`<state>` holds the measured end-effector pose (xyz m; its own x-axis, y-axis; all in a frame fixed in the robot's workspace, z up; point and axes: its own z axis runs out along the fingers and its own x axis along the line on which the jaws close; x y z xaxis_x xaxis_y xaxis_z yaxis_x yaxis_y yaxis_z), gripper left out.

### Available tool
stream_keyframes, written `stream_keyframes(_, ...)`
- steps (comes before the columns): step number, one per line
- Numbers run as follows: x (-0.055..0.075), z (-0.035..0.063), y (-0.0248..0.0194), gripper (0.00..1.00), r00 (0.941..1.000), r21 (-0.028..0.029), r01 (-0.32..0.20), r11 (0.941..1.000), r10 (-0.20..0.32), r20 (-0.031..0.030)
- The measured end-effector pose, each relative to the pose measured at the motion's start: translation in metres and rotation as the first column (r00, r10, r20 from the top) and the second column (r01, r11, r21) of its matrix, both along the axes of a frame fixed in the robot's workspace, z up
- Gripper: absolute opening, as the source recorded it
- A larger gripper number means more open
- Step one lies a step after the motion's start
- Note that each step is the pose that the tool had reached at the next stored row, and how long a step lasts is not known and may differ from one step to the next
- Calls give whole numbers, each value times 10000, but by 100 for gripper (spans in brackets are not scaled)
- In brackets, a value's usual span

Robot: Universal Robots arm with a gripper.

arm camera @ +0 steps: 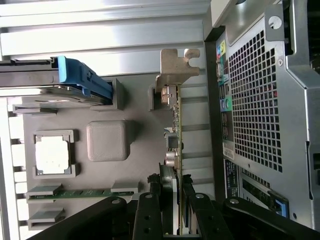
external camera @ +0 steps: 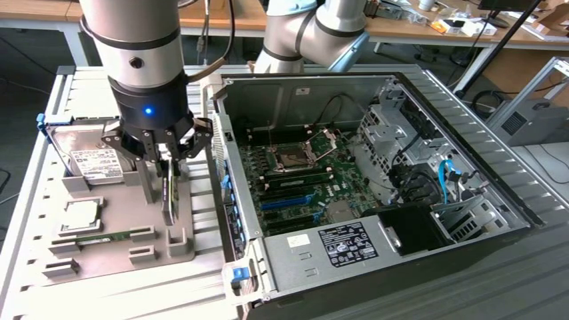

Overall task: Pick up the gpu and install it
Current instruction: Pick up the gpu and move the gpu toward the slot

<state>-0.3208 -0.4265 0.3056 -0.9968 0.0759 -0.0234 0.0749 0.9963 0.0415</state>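
The gpu (external camera: 167,197) is a thin dark card held on its edge above the grey holder tray (external camera: 106,257), at the exterior view's left of the open computer case (external camera: 498,180). My gripper (external camera: 166,167) comes down from above with its fingers pressed on both faces of the card's upper edge. In the wrist view the gpu (arm camera: 176,125) appears edge-on, with its silver end bracket (arm camera: 176,67) at the far end. There my gripper (arm camera: 172,202) has black fingers (arm camera: 149,210) clamped on either side of the board. The card's lower edge no longer touches the tray.
On the same tray lie a silver hard drive (external camera: 93,163), a square processor (external camera: 78,215) and a green RAM stick (external camera: 100,238). Inside the case the motherboard (external camera: 294,177) has blue expansion slots (external camera: 286,200). The case's rear wall (arm camera: 260,100) stands close beside the card.
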Motion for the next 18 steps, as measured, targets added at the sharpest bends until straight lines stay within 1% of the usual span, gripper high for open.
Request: stream_keyframes(18, 0, 53, 0, 27, 10000, 0, 0, 10000, 0, 0)
